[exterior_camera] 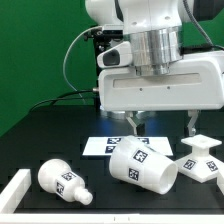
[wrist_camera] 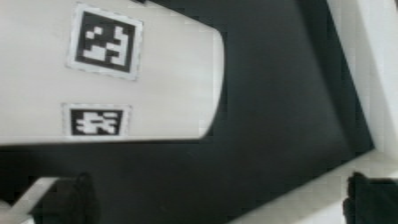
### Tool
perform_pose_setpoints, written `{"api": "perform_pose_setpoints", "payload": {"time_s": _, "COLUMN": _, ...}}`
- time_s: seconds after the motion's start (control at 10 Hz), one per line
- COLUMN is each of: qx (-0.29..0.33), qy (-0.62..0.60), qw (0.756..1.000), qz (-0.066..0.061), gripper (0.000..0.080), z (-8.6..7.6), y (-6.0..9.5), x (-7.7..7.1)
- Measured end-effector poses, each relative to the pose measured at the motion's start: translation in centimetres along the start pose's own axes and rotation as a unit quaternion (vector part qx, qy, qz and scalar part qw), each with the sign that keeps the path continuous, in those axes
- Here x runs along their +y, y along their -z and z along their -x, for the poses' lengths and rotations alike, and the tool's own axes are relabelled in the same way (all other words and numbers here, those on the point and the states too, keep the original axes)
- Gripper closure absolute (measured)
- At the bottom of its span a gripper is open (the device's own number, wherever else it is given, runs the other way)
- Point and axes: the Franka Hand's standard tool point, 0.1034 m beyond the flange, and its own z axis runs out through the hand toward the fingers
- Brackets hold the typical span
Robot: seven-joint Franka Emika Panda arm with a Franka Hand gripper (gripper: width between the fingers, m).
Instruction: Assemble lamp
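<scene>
The white cone shade (exterior_camera: 141, 166) lies on its side at the front middle of the black table, wide mouth toward the exterior view's right. The round-headed bulb (exterior_camera: 62, 181) lies at the front left. The small waisted base (exterior_camera: 200, 159) stands at the right. My gripper (exterior_camera: 163, 125) hangs above and just behind the shade, open and empty, with its dark fingers (exterior_camera: 135, 123) wide apart. In the wrist view the gripper (wrist_camera: 210, 202) has mostly black table between the fingertips (wrist_camera: 43, 203). The shade can be told for sure in that view.
The marker board (exterior_camera: 108, 146) lies flat behind the shade, which fills much of the wrist view (wrist_camera: 151, 95), with two tags showing. A white bar (exterior_camera: 14, 191) lies at the front left corner. A pale blurred area (wrist_camera: 338, 160) lies beside one fingertip.
</scene>
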Motion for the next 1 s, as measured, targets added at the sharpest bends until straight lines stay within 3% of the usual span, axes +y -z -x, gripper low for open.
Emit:
{"api": "perform_pose_setpoints", "payload": {"time_s": 0.1, "qx": -0.016, "qy": -0.033, "qw": 0.999, "qz": 0.013, "gripper": 0.01, "z": -0.8, "y": 0.0, "x": -0.4}}
{"api": "perform_pose_setpoints", "payload": {"time_s": 0.2, "qx": -0.012, "qy": -0.051, "qw": 0.998, "qz": 0.038, "gripper": 0.01, "z": -0.7, "y": -0.6, "x": -1.1}}
{"api": "perform_pose_setpoints", "payload": {"time_s": 0.3, "qx": -0.011, "qy": -0.04, "qw": 0.997, "qz": 0.059, "gripper": 0.01, "z": 0.1, "y": -0.9, "x": -1.6}}
{"api": "perform_pose_setpoints", "payload": {"time_s": 0.6, "qx": -0.035, "qy": -0.024, "qw": 0.994, "qz": 0.101, "gripper": 0.01, "z": 1.6, "y": -1.2, "x": -3.0}}
{"api": "perform_pose_setpoints", "payload": {"time_s": 0.7, "qx": -0.046, "qy": -0.018, "qw": 0.991, "qz": 0.126, "gripper": 0.01, "z": 2.2, "y": -1.4, "x": -3.2}}
{"api": "perform_pose_setpoints", "payload": {"time_s": 0.8, "qx": -0.075, "qy": -0.009, "qw": 0.983, "qz": 0.169, "gripper": 0.01, "z": 2.9, "y": -1.8, "x": -2.8}}
{"api": "perform_pose_setpoints", "payload": {"time_s": 1.0, "qx": -0.12, "qy": -0.002, "qw": 0.954, "qz": 0.274, "gripper": 0.01, "z": 2.4, "y": -1.2, "x": -2.0}}
